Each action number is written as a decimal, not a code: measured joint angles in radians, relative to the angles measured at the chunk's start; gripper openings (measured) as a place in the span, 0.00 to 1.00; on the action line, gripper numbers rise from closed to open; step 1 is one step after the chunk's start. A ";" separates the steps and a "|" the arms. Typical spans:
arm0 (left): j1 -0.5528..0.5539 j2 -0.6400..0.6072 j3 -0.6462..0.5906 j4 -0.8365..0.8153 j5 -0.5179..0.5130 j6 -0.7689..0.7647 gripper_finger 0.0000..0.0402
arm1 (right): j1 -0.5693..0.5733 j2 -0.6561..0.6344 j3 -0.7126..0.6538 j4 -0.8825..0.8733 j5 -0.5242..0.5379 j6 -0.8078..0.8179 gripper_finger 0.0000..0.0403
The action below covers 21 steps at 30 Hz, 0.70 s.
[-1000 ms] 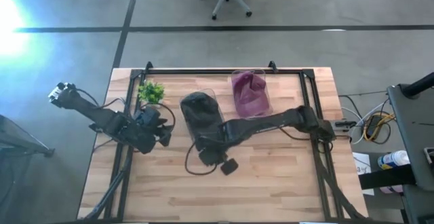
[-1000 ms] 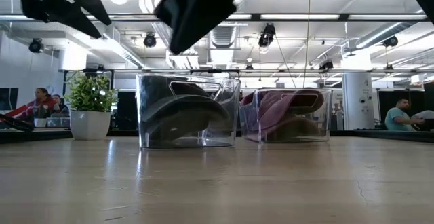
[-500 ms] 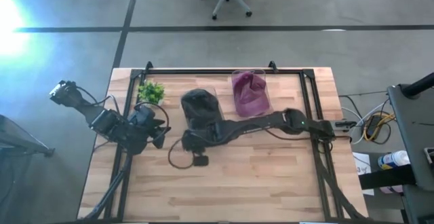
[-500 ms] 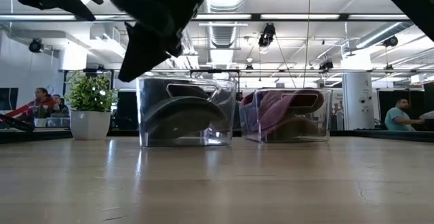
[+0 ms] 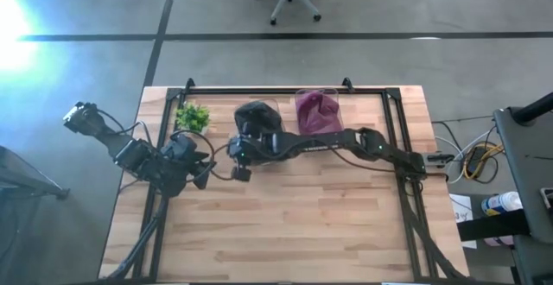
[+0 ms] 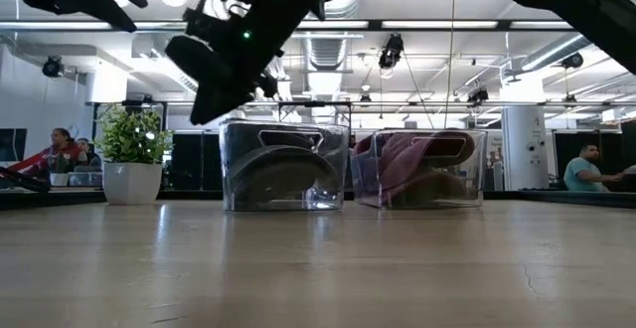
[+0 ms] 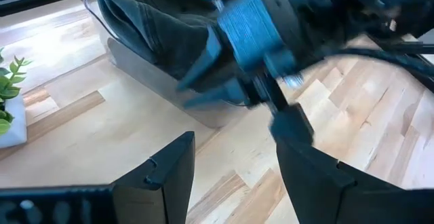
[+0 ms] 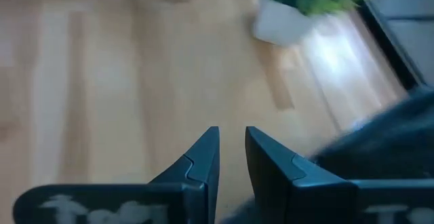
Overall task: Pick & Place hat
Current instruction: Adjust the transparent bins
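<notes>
High view first: the wooden desk (image 5: pixel 285 233) fills the middle, with both dark arms reaching in from either side. The right arm stretches long across the desk from the right edge, and its hand (image 5: pixel 239 159) sits up off the wood beside the clear bin (image 5: pixel 257 123) that holds the dark hat (image 5: pixel 256 117) — the hat is down inside that bin at the back of the desk. Its two fingers stand close together with a narrow slit between them in the right wrist view (image 8: pixel 232 157), and nothing shows between them. Just to the right of the dark hat's bin stands a second clear bin (image 5: pixel 318 117) with a purple hat (image 5: pixel 316 112) in it. The left arm waits at the left side of the desk, its hand (image 5: pixel 200 160) spread wide and empty — the fingers (image 7: pixel 173 176) stand well apart in its own wrist view. Smallest of all, a little potted plant (image 5: pixel 192 117) sits at the back left, near the dark hat's bin.
</notes>
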 joint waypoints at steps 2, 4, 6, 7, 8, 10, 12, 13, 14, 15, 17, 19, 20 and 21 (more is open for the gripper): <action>0.000 0.000 0.000 -0.007 0.000 -0.007 0.50 | -0.018 -0.013 -0.001 -0.010 0.011 0.038 0.17; 0.000 0.000 0.000 -0.008 -0.005 -0.013 0.50 | -0.044 -0.023 0.014 -0.009 -0.068 0.058 0.17; 0.000 0.000 0.000 -0.008 -0.018 -0.024 0.50 | -0.070 -0.027 0.038 -0.005 -0.165 0.053 0.17; -0.003 0.000 0.005 -0.010 -0.020 -0.026 0.50 | -0.081 -0.028 0.043 -0.006 -0.183 0.028 0.17; -0.008 0.000 0.013 -0.011 -0.022 -0.026 0.50 | -0.089 -0.028 0.047 -0.006 -0.187 -0.014 0.17; -0.026 -0.002 0.034 -0.009 -0.029 -0.026 0.50 | -0.104 -0.027 0.048 -0.006 -0.189 -0.142 0.17; -0.051 -0.003 0.063 -0.008 -0.054 -0.006 0.50 | -0.116 -0.027 0.048 -0.005 -0.192 -0.270 0.17; -0.064 -0.003 0.079 -0.007 -0.071 0.010 0.50 | -0.122 -0.027 0.048 -0.005 -0.195 -0.317 0.17; -0.076 -0.003 0.096 -0.008 -0.095 0.023 0.50 | -0.129 -0.022 0.048 -0.003 -0.197 -0.348 0.17; -0.085 -0.003 0.112 -0.010 -0.122 0.033 0.50 | -0.136 -0.018 0.049 0.001 -0.197 -0.371 0.17; -0.097 -0.004 0.143 -0.012 -0.176 0.052 0.50 | -0.147 -0.013 0.048 -0.003 -0.195 -0.394 0.17; -0.105 -0.007 0.176 -0.011 -0.237 0.073 0.50 | -0.153 0.004 0.048 0.038 -0.194 -0.403 0.17; -0.107 -0.009 0.195 -0.011 -0.269 0.089 0.50 | -0.154 0.007 0.048 0.052 -0.194 -0.399 0.17; -0.108 -0.009 0.213 -0.008 -0.307 0.108 0.50 | -0.154 0.008 0.048 0.052 -0.196 -0.389 0.17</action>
